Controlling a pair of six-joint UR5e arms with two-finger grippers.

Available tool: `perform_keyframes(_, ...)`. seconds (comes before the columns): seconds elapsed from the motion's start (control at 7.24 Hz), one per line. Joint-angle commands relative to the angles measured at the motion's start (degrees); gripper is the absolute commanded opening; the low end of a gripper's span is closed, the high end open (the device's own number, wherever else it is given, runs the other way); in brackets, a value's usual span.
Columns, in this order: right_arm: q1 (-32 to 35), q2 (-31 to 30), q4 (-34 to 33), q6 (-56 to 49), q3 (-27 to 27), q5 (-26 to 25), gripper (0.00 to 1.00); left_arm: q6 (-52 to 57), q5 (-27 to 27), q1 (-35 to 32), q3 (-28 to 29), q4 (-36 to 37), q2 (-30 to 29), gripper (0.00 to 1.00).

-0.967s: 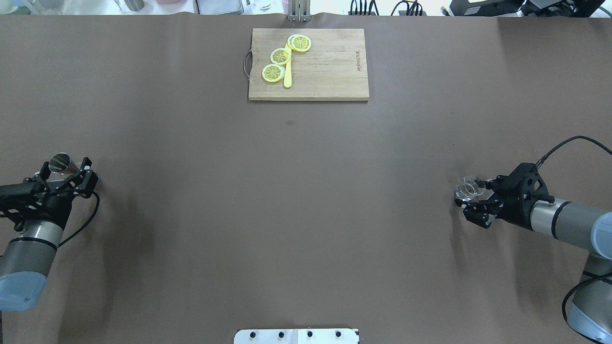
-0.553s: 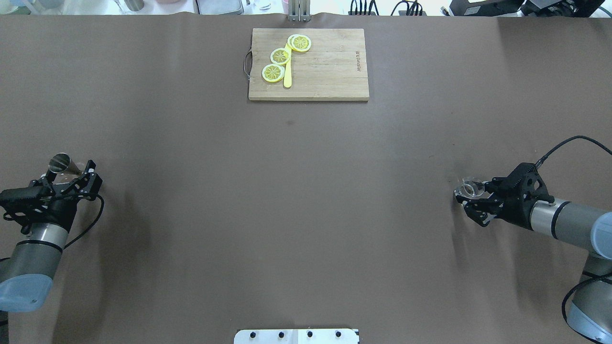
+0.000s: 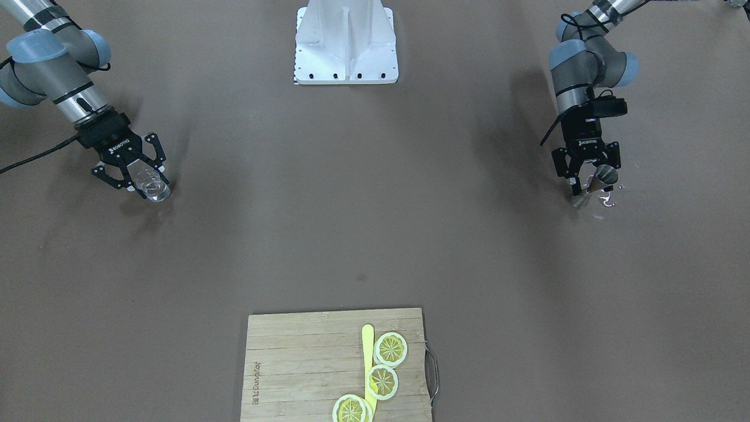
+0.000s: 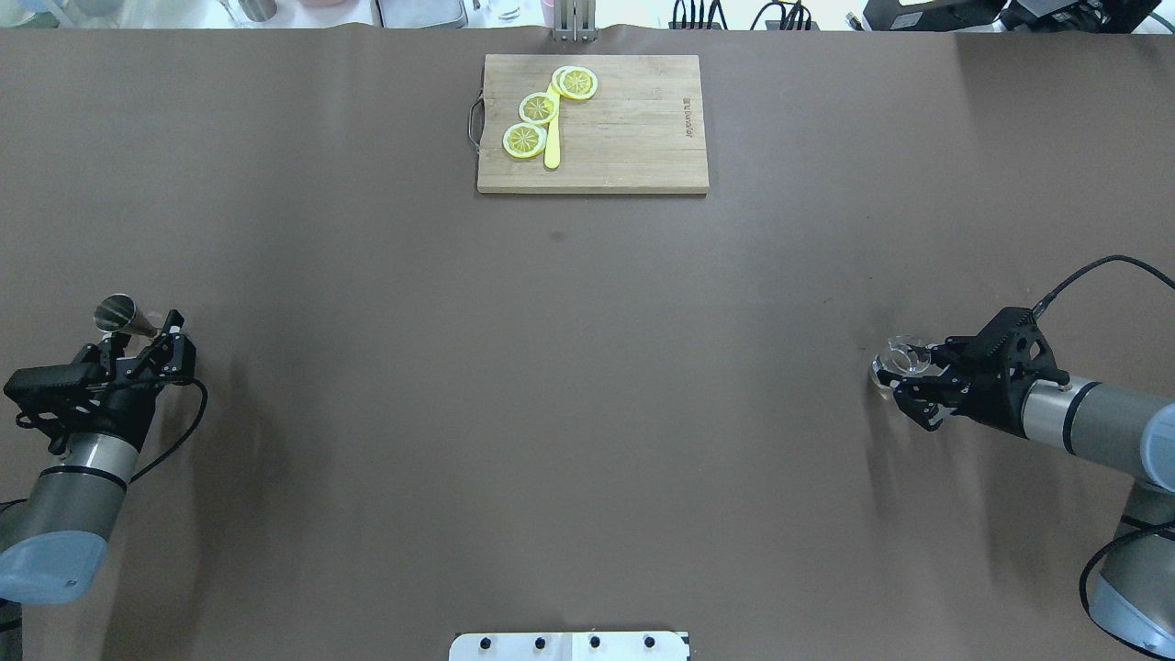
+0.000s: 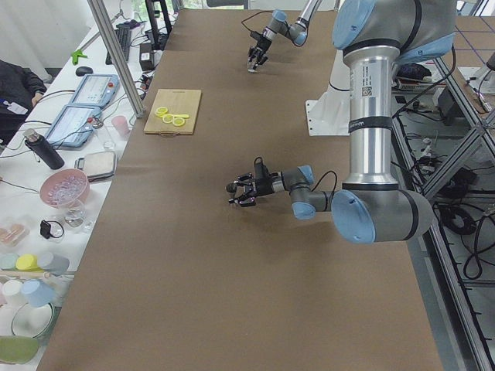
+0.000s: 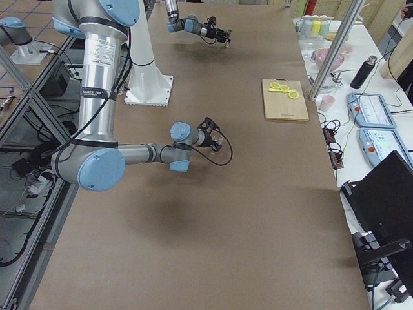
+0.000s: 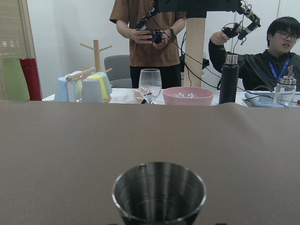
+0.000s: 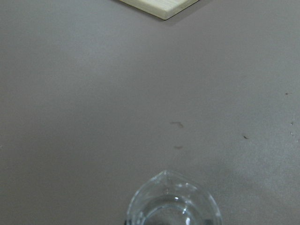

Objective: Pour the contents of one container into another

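Observation:
A steel measuring cup (image 4: 115, 314) (image 3: 603, 174) stands upright at the table's left end. My left gripper (image 4: 136, 338) (image 3: 592, 181) reaches level around it, its fingers spread to either side, open. The left wrist view has the cup's mouth (image 7: 159, 190) low in the middle. At the right end a small clear glass with a spout (image 4: 907, 349) (image 3: 153, 190) sits between the fingers of my right gripper (image 4: 900, 369) (image 3: 146, 181). Those fingers press on it. In the right wrist view the glass (image 8: 173, 204) sits at the bottom edge.
A wooden cutting board (image 4: 633, 138) (image 3: 304, 363) lies at the table's far middle with lemon slices (image 4: 525, 140) and a yellow knife (image 4: 552, 151). The white robot base (image 3: 345, 41) is on the near side. Cups, a wine glass (image 7: 150, 84) and people are beyond the far edge.
My left arm has come down slightly and its gripper has partly closed while the steel cup stayed in place. My right gripper has shifted a little around the glass.

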Motion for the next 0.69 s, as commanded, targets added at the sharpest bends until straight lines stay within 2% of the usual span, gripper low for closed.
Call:
perform_keyframes(0.0,6.2,0.0,-0.7,-1.1,0.4,9.1,0.00,-0.1,-0.2,0.0,0.4,-0.1,-0.2,0.47)
perform_keyframes(0.14,11.5,1.1,-2.1,-1.2,0.6,16.4,0.00,-0.1,-0.2,0.0,0.4,-0.1,-0.2,0.47)
perform_keyframes(0.28,20.6,3.6,-6.3,-3.5,1.4,25.6,0.00,-0.1,-0.1,0.0,0.6,-0.1,-0.2,0.47)
perform_keyframes(0.41,30.1,4.2,-10.5,-10.1,4.0,34.9,0.00,-0.3,0.0,0.0,1.3,-0.3,-0.3,0.47)
perform_keyframes(0.55,39.9,5.0,-12.5,-12.6,4.6,46.5,0.00,-0.5,0.2,0.0,1.3,-0.3,-0.2,0.46)
